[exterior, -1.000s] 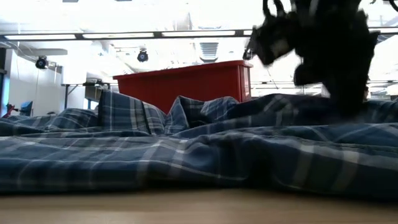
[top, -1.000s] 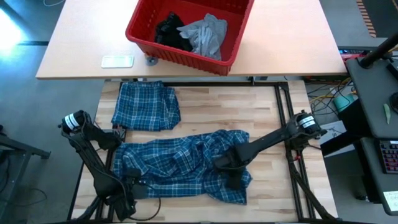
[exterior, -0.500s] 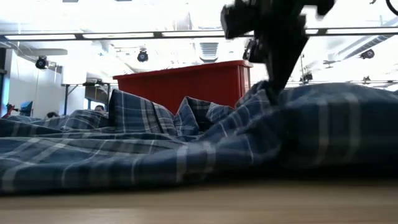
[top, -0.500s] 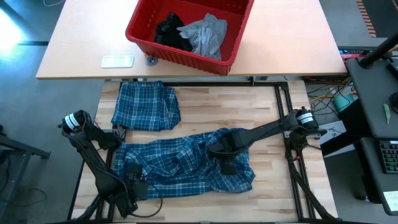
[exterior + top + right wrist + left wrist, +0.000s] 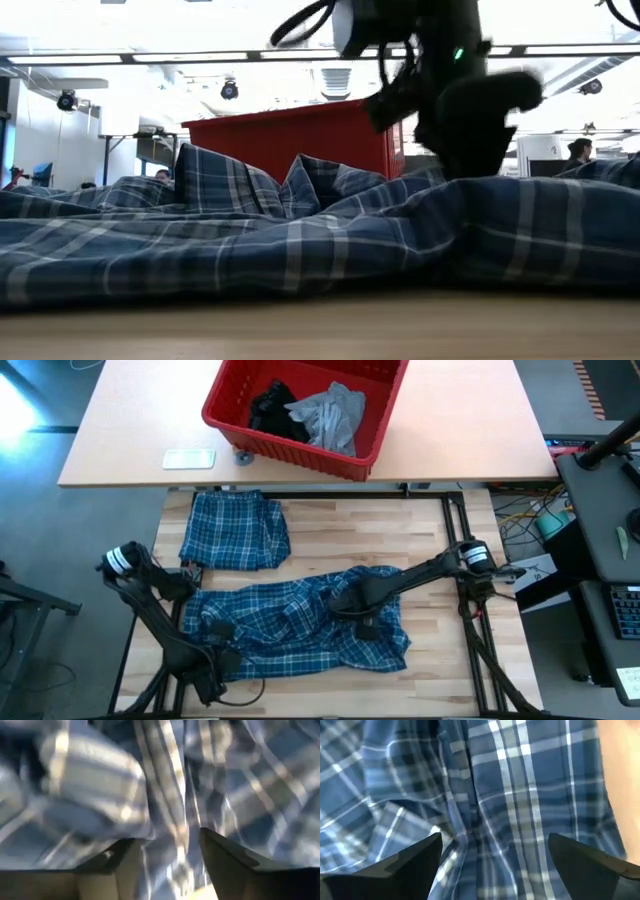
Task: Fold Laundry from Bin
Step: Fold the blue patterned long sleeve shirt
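Shirt point(image 5: 300, 625) lies long axis 9-to-3 across the table; right gripper point(image 5: 343, 603) sits over its right part, jaws part open, nothing visibly pinched. Left gripper point(image 5: 215, 645) is at the shirt's 8 o'clock end, fully open over cloth, holding nothing.

Soft cloth on smooth wood

The plaid shirt point(image 5: 300, 625) is soft, crumpled cloth. The table point(image 5: 420, 535) is pale, smooth wood. The red bin point(image 5: 375, 420) is shiny plastic.

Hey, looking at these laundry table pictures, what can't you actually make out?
- Right hand, high view: its own body covers the fingers, so any grip on the spread plaid shirt is unclear; the right wrist view is blurred.
- Red bin, low view: shirt folds hide its base, its wall the contents.
- Small black garment, high view: bunched, type unclear.
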Robot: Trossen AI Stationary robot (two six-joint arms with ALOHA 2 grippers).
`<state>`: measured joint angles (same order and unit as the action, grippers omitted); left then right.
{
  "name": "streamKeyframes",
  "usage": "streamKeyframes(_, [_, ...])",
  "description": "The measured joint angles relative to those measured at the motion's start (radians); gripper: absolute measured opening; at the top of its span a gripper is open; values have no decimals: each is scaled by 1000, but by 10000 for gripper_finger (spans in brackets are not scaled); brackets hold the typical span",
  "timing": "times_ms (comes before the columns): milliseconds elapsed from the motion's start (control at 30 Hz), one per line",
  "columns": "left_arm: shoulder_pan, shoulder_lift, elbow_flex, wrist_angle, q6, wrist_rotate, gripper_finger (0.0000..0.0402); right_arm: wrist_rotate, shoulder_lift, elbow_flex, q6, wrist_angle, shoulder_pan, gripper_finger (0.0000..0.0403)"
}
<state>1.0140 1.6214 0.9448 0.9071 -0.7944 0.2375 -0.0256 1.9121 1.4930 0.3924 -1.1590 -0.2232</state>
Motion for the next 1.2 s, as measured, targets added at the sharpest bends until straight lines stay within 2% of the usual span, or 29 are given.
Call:
streamKeyframes(100, [-10,12,-22,-83,0,8,346,-2,-76,27,98,-46,-36,218])
streamKeyframes(233, [-39,46,-32,-206,17,15,346,-2,-152,37,260,23,-94,228])
streamKeyframes(367, [-77,96,-13,-291,78,23,345,-22,-123,22,315,182,-138,228])
streamKeyframes(500, [-97,112,28,-257,94,21,346,-20,-19,16,315,328,-163,228])
streamKeyframes(667, [-87,54,82,-157,38,18,346,42,106,13,324,235,-178,228])
streamKeyframes(833, [-45,-75,77,-53,-106,31,346,86,126,16,287,51,-210,228])
streamKeyframes(1000, [-2,-209,73,45,-211,99,346,83,75,5,266,-125,-214,228])
streamKeyframes(1200, [-32,-320,38,71,-262,146,346,30,-56,28,427,-113,-200,228])
